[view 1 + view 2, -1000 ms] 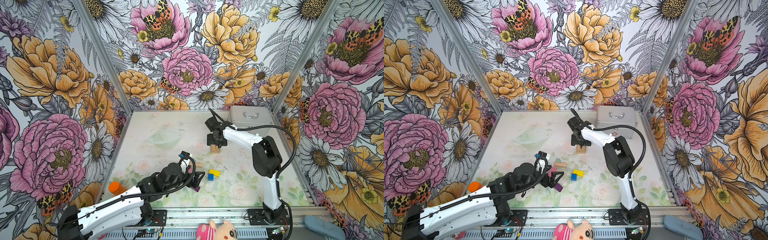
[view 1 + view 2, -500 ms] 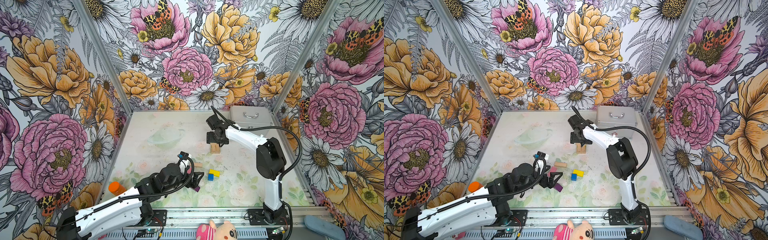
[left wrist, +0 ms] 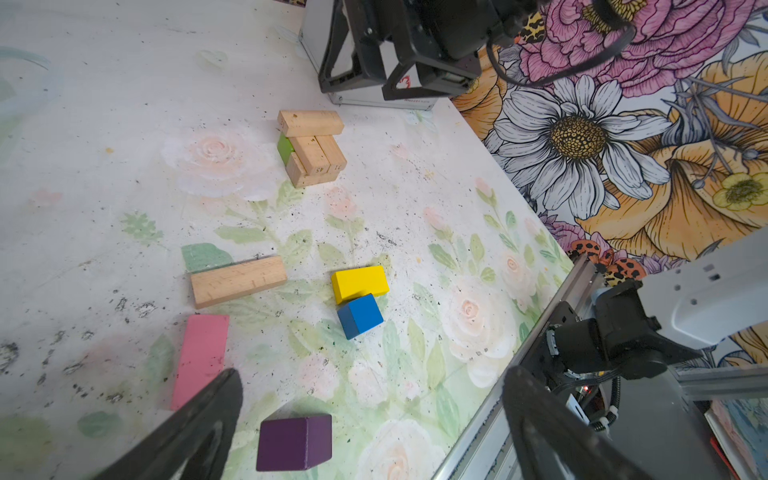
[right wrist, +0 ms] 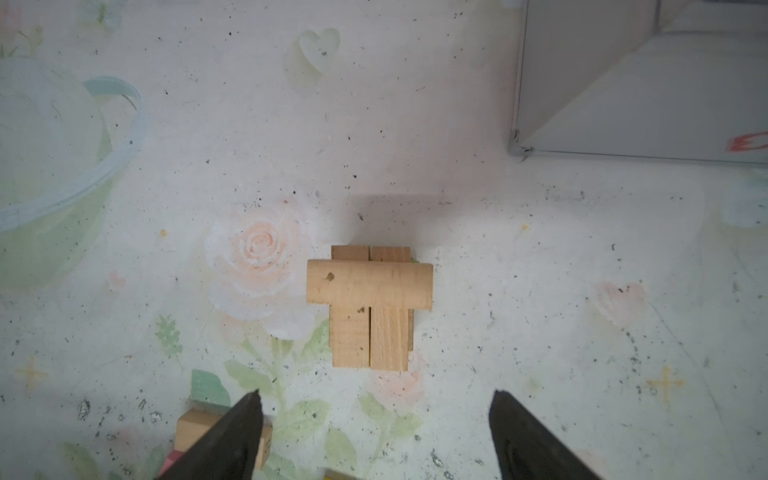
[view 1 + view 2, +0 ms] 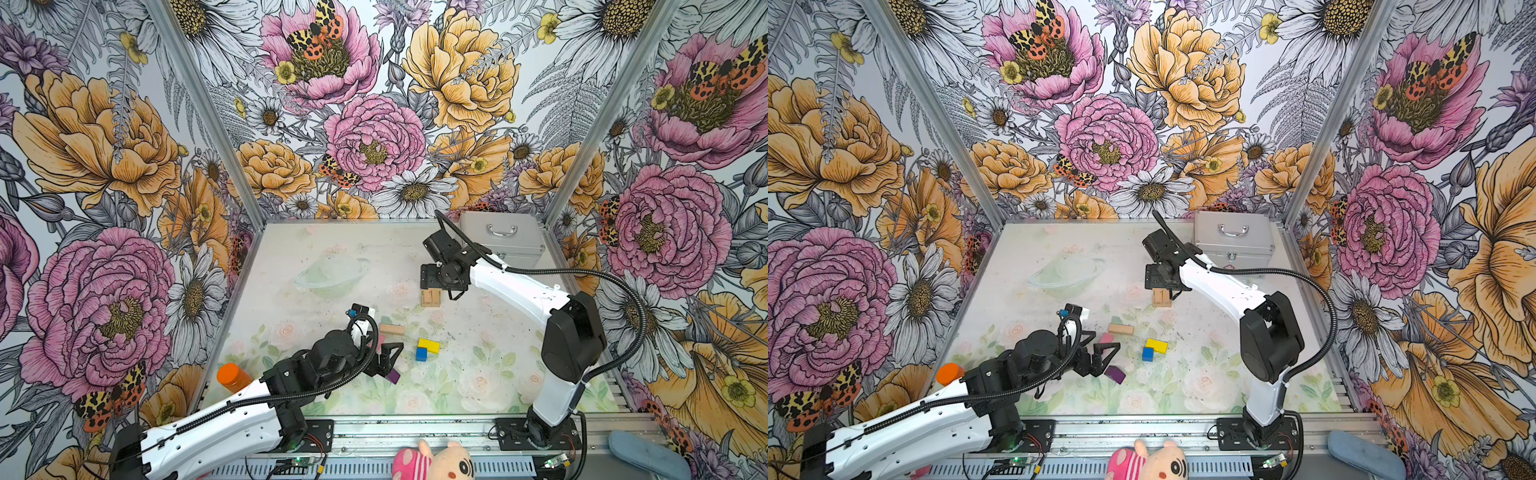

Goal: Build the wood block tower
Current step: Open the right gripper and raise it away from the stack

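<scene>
Above the tower (image 4: 369, 305) | right jaws released wide, tower standing below them | left jaws wide, near purple block (image 3: 294, 442)

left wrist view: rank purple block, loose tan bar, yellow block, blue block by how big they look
purple block and loose tan bar: about alike, purple nearest the camera
yellow block
blue block, barely smaller than yellow

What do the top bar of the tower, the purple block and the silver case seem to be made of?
The top bar of the tower: bare unvarnished wood, by its pale grain and dark knot. The purple block: probably wood under opaque matte paint; no grain shows. The silver case: apparently aluminium, silver-grey panels with a metal handle.
</scene>
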Robot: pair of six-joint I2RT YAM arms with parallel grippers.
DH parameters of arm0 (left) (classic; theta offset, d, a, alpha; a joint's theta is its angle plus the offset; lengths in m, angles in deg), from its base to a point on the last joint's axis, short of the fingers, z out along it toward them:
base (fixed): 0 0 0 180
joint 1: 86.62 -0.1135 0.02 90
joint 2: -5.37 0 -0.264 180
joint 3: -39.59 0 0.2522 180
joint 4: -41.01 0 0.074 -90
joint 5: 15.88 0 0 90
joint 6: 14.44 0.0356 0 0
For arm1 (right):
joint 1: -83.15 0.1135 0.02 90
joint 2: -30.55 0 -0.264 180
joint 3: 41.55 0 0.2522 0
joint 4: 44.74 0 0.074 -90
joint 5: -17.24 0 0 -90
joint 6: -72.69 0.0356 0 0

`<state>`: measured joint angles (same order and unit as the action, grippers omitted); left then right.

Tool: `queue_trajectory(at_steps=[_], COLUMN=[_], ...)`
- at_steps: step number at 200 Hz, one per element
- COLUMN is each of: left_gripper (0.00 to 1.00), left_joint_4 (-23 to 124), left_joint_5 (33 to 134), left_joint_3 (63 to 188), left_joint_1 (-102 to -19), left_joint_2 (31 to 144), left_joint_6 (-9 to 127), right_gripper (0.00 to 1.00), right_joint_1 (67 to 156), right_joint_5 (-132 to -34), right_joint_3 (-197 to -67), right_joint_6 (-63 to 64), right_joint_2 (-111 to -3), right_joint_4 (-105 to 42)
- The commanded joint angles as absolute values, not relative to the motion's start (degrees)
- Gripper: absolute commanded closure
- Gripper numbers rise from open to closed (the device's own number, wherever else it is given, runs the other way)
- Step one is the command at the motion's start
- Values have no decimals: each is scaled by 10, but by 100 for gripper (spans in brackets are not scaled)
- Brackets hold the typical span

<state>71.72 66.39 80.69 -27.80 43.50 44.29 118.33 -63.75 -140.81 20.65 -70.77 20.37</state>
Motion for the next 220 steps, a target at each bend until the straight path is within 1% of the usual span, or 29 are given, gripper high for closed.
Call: queue_trajectory(at_steps=[1, 35, 65, 69, 80, 107, 146, 220], left_gripper=[2, 1, 1, 1, 2, 1, 1, 1], left_joint_4=[728, 749, 764, 765, 767, 774, 792, 798], left_joint_5=[626, 532, 476, 468, 448, 410, 385, 378], left_joint_3=[793, 781, 779, 779, 779, 785, 811, 830], left_joint_1=[-253, -174, -109, -86, -61, -15, 10, 9], left_joint_2=[413, 392, 393, 394, 396, 409, 444, 462], left_joint_6=[414, 376, 343, 339, 329, 312, 301, 316], right_gripper=[13, 13, 13, 13, 13, 13, 13, 13], right_joint_1=[1198, 1222, 1241, 1244, 1249, 1256, 1257, 1258], right_joint_5=[-629, -624, -618, -618, -616, -618, -615, -611], right_joint_3=[-1370, -1307, -1265, -1260, -1248, -1223, -1200, -1195], right_joint_6=[212, 229, 241, 243, 247, 251, 252, 243], right_joint_2=[-662, -608, -569, -563, -549, -517, -490, -488], right_joint_4=[196, 183, 176, 175, 173, 171, 170, 162])
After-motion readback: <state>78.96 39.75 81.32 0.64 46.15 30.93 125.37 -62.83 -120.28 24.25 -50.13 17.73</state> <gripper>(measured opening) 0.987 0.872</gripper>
